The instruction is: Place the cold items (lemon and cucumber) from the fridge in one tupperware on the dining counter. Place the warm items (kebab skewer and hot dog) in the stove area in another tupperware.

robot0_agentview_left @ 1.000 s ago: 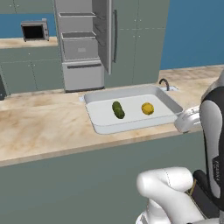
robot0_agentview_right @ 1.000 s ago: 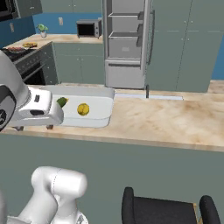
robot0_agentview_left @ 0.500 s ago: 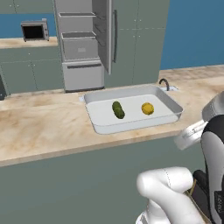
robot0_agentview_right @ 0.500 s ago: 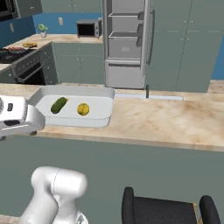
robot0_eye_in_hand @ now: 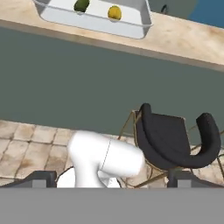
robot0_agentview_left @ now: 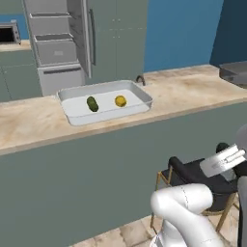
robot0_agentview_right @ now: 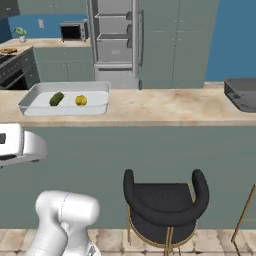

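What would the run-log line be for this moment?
phase: cold items done | cucumber + lemon: in tupperware on dining counter | end effector: open, empty, low by stool | warm items: pending

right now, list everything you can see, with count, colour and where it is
tub: 1, white, on the dining counter, holding the two items below
cucumber: 1, dark green, inside the tub
lemon: 1, yellow, inside the tub, beside the cucumber
counter: 1, beige marble top on a grey-green base
second tub: 1, grey, far end of the counter
fridge: 1, grey, door open, behind the counter
microwave: 1, dark, on the back worktop
stove: 1, dark, at the far side of the kitchen
chairs: 2, one with black seat on gold legs, in front of the counter, the other with only gold legs in view, at the right edge
arm: 1, white, low in front of the counter
jaws: 1 pair, dark, open, holding nothing
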### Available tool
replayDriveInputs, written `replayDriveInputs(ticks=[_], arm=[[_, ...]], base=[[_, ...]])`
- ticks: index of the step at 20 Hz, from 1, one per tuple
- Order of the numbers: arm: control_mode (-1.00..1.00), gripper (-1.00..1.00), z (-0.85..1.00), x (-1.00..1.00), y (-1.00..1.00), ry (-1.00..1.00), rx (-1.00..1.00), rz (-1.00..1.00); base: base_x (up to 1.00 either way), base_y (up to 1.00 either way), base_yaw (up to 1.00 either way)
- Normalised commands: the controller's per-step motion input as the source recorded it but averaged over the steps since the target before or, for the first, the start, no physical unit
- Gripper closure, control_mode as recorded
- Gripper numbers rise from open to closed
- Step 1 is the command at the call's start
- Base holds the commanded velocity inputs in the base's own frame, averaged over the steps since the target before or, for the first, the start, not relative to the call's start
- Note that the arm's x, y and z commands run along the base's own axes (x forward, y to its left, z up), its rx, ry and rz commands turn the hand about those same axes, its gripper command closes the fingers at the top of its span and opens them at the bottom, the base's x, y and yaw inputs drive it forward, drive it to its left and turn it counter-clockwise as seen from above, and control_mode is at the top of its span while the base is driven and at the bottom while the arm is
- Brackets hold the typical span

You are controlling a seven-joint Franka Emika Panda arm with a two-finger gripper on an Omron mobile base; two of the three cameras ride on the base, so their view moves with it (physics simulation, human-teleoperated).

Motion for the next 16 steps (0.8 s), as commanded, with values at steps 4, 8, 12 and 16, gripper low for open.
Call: replayDriveInputs(ticks=[4, 8, 12, 16], arm=[[1.00, -1.00, 0.00, 0.00, 0.00, 0.00, 0.00, 0.00], [1.00, -1.00, 0.00, 0.00, 0.00, 0.00, 0.00, 0.00], [1.00, -1.00, 0.00, 0.00, 0.00, 0.00, 0.00, 0.00], [1.00, -1.00, 0.00, 0.00, 0.00, 0.00, 0.00, 0.00]], base=[[-0.24, -0.94, -0.43], [-0.01, -1.00, -0.34], [0.00, -1.00, -0.24], [0.00, -1.00, -0.06]])
